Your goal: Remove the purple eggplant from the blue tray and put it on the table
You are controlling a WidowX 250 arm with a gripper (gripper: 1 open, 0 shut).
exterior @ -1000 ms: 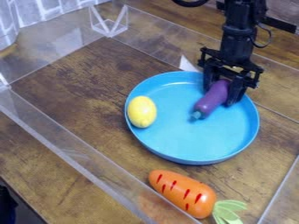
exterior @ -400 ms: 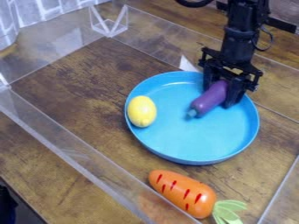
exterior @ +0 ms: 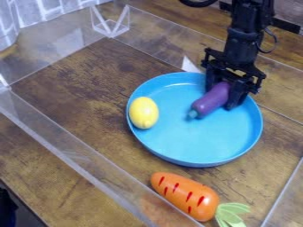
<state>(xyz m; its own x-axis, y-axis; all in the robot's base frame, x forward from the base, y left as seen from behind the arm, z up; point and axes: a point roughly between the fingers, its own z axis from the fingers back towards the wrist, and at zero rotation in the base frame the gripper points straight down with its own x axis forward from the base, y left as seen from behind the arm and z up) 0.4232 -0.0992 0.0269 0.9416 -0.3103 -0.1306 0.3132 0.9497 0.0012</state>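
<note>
So the black pincer [exterior: 225,86] points straight down over the far right part of the blue tray [exterior: 225,142], clenched on the upper end of the purple eggplant [exterior: 212,100]. The eggplant slants down and left from it, still over the tray; can't tell if its low tip touches. A yellow lemon [exterior: 143,113] sits left of the pincer inside the tray. An orange carrot [exterior: 187,196] lies nearer the camera on the wooden counter [exterior: 83,97], outside the tray.

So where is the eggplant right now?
In the camera view, the purple eggplant sits at the blue tray's upper right, clamped in the gripper, right of the lemon.
</note>
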